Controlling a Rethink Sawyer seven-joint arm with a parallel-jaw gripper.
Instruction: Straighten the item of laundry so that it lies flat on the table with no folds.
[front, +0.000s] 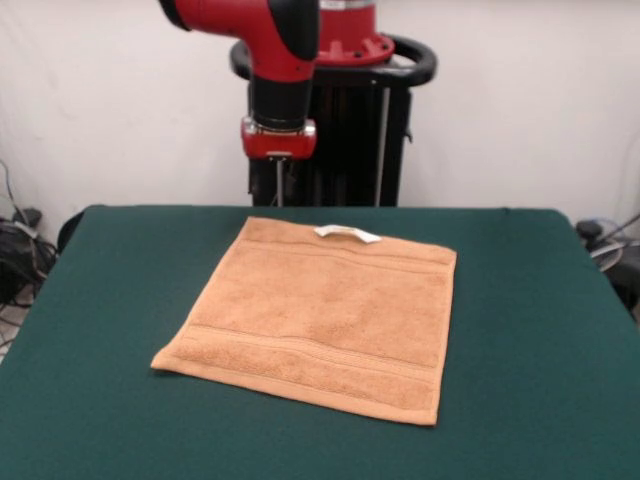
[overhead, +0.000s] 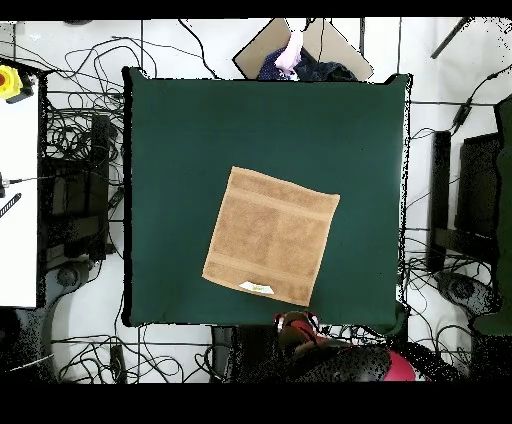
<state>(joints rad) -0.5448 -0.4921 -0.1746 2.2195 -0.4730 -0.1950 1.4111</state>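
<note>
The orange-tan towel (front: 320, 320) lies spread out on the dark green table (front: 530, 300), turned a little askew to the table's edges. Its border bands show and no fold is visible. Its white tag (front: 347, 234) sits on the far edge, toward the robot. In the overhead view the towel (overhead: 270, 235) lies near the middle of the table (overhead: 180, 130), with the tag (overhead: 257, 288) on the edge nearest the robot's base. My gripper (front: 279, 190) hangs behind the table's far edge, clear of the towel and holding nothing. It also shows in the overhead view (overhead: 297, 325), just off the table's edge.
The black pedestal (front: 340, 130) stands behind the far edge. Cables lie on the floor round the table (overhead: 80, 150). A cardboard box with cloth in it shows at the side across from the robot. A white bench (overhead: 18, 200) stands at the left.
</note>
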